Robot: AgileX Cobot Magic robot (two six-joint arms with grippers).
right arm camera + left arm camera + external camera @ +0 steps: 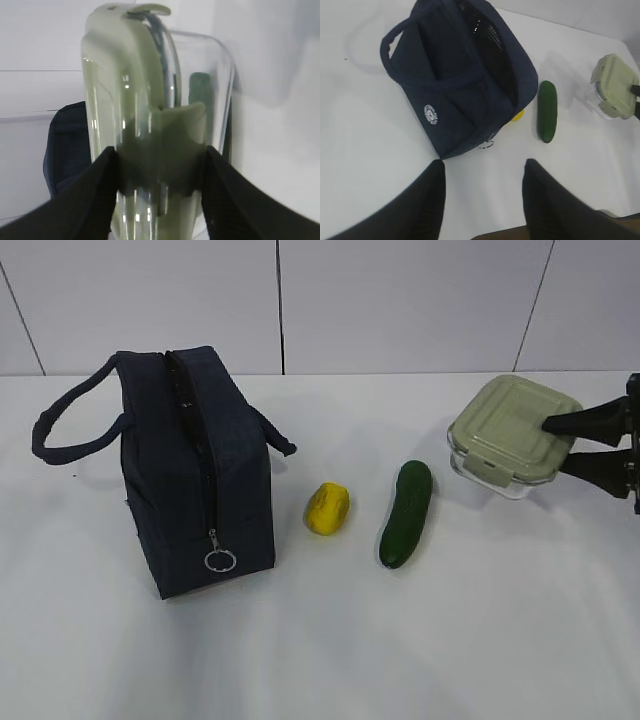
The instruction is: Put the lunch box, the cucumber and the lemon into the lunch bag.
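Observation:
The navy lunch bag [200,470] stands at the left with its top zipper open [490,55] and the ring pull [220,560] hanging at the front. The yellow lemon [327,508] and the dark green cucumber [406,512] lie on the table to its right. My right gripper [565,445] is shut on the lunch box [510,430], one finger on the sage-green lid and one under the glass; the box is tilted. In the right wrist view the box [150,100] fills the space between the fingers. My left gripper [484,165] hangs open and empty in front of the bag [460,80].
A loop handle [60,435] sticks out left of the bag, another [280,440] to its right. The white table [450,640] ends in an edge just below my left gripper [500,234]. A white panelled wall [400,300] stands behind.

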